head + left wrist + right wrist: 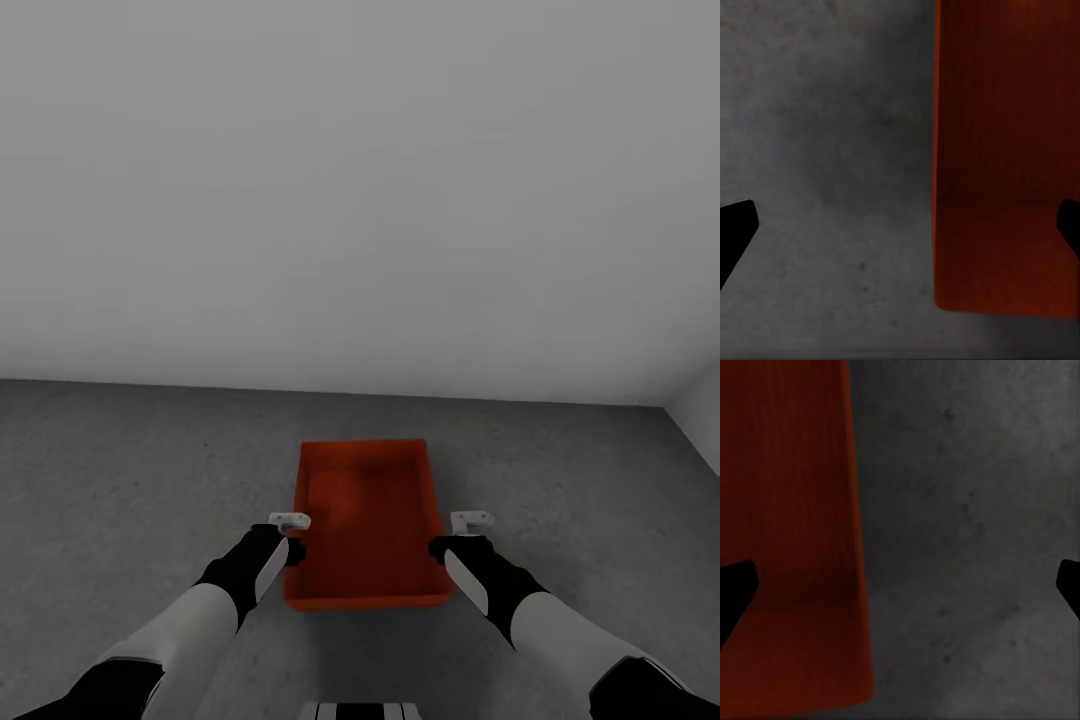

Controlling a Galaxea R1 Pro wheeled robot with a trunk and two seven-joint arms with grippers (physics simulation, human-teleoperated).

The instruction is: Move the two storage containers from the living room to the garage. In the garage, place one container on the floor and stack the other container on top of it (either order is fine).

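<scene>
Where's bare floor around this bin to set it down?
Bare concrete floor lies on both sides of the orange bin and between it and the grey wall. It is crowded only at the bin's sides, by the left gripper and right gripper.

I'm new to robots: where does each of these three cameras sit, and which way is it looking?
Head view: on the robot's head, looking forward and down at an orange-red container on the grey floor by a pale wall; both forearms show, with the left gripper and right gripper beside the container's long walls.
Left wrist view: near the left gripper, looking down; dark fingertips frame the picture.
Right wrist view: near the right gripper, looking down likewise.
Shared: all three show the container and floor.
</scene>
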